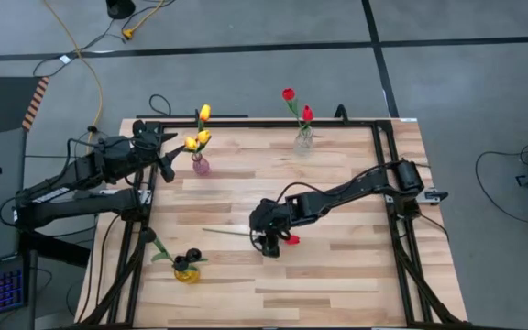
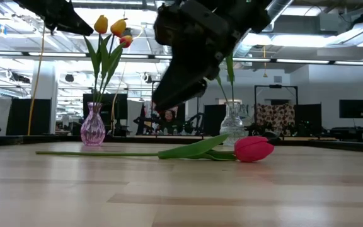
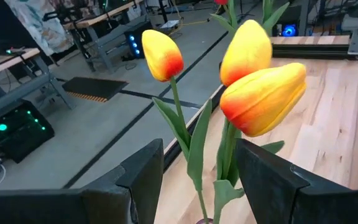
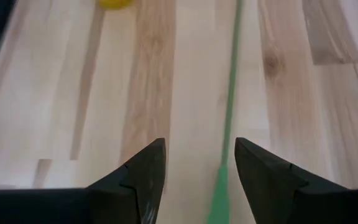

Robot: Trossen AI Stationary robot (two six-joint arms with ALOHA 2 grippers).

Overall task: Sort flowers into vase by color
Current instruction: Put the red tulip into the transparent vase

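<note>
**Sorting mostly done; one red tulip left lying on the table**

Seen from above, going left to right across a wooden table (image 1: 337, 275).

At far left, the left gripper (image 1: 165, 158) held just beside the pink vase (image 1: 201, 166), fingers spread apart and grasping nothing; in its wrist view, stems and leaves rising between the two open fingers, no contact visible. In that pink vase near the back left, three yellow-orange tulips (image 1: 197, 139) standing upright: looks like a finished group.

Nearer the front left, a small yellow vase (image 1: 187, 272) holding near-black tulips (image 1: 186, 262) with green leaves; exact count hard to tell from here. Also appears sorted.

In the middle of the table, one red tulip (image 1: 292, 240) lying flat on the wood, thin stem pointing left, head to the right. Directly over its leaf end, the right gripper (image 1: 269, 246), fingers parted and empty, straddling the green stem as shown in its wrist view, not yet closed on it.

At back right, a clear glass vase (image 1: 303, 142) with two red tulips (image 1: 298, 104) upright.

Judging from this: yellow-orange and dark groups in place, red group short by the tulip on the table. Remaining, probably: grasp that stem, lift, and stand it in the clear glass vase.
</note>
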